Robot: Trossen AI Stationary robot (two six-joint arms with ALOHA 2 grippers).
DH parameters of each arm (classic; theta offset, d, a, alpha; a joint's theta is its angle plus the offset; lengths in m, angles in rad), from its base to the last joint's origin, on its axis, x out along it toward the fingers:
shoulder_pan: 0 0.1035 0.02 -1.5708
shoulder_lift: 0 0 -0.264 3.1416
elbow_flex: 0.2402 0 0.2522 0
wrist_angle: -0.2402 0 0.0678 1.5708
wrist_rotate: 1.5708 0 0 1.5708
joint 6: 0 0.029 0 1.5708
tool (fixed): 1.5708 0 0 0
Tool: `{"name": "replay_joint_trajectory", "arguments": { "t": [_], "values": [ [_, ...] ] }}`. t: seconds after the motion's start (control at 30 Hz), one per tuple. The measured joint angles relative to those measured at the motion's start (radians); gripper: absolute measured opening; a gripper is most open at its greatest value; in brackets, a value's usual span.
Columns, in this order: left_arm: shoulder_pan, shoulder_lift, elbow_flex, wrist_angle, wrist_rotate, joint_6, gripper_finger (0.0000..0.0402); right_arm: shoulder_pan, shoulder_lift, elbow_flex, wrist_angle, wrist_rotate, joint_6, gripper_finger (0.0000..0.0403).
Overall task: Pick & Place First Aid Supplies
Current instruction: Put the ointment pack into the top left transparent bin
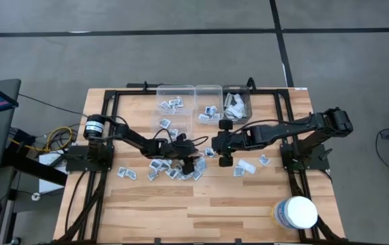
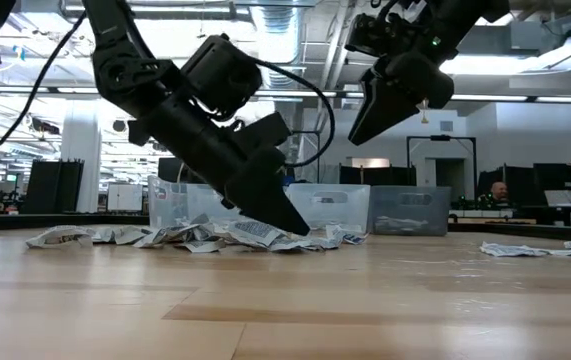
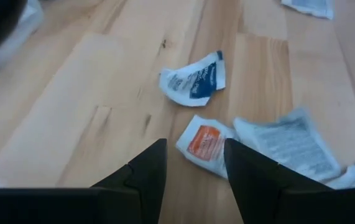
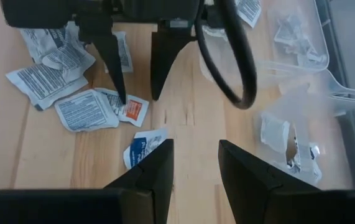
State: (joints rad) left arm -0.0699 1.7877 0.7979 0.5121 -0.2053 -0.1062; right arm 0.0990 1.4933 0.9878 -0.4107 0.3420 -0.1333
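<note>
Many small flat packets (image 1: 160, 167) lie loose on the wooden table's middle, and a few more lie right of them (image 1: 247, 167). My left gripper (image 3: 194, 144) is open and tipped down low over the table (image 2: 287, 218). An orange-printed packet (image 3: 203, 142) lies flat between and just ahead of its fingertips, and a blue-printed packet (image 3: 193, 78) lies beyond it. My right gripper (image 4: 194, 146) is open and empty, raised above the table (image 2: 365, 125) and facing the left gripper. The blue-printed packet (image 4: 141, 149) lies below its one finger. My left gripper comes slanting down from the table's left, with one fingertip (image 4: 124, 96) at the edge of the orange-printed packet (image 4: 135, 111), which lies flat on the table. I cannot tell whether the finger touches it.
Two clear bins (image 1: 209, 99) and a dark grey one stand side by side at the table's far edge, with some packets and wrappers in them. A big white round tub (image 1: 295, 213) stands at the near right corner. Bare wood lies along the near side.
</note>
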Motion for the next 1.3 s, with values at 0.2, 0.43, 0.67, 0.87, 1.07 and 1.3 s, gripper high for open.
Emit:
{"name": "replay_joint_trajectory", "arguments": {
  "t": [0.2,0.43,0.67,0.87,1.07,1.3],
  "values": [
    [0.003,0.036,0.001,0.016,0.010,-0.057,0.0161,0.000,0.000,0.000,0.001,0.000,0.003,0.0120],
    [0.004,0.037,0.001,0.009,0.013,-0.064,0.0151,0.000,0.000,0.000,0.001,0.000,0.003,0.0120],
    [0.005,0.038,0.001,0.004,0.007,-0.084,0.0067,0.000,0.000,0.000,0.001,0.000,0.003,0.0120],
    [-0.001,0.039,0.002,0.004,0.013,-0.089,0.0008,0.000,0.000,0.000,0.001,0.000,0.003,0.0120],
    [-0.004,0.039,0.001,0.004,0.011,-0.089,0.0006,0.000,0.000,0.000,0.001,0.000,0.003,0.0120],
    [-0.023,0.023,-0.002,-0.007,-0.031,-0.055,0.0006,0.000,0.000,0.000,0.001,0.000,0.003,0.0120]
  ]
}}
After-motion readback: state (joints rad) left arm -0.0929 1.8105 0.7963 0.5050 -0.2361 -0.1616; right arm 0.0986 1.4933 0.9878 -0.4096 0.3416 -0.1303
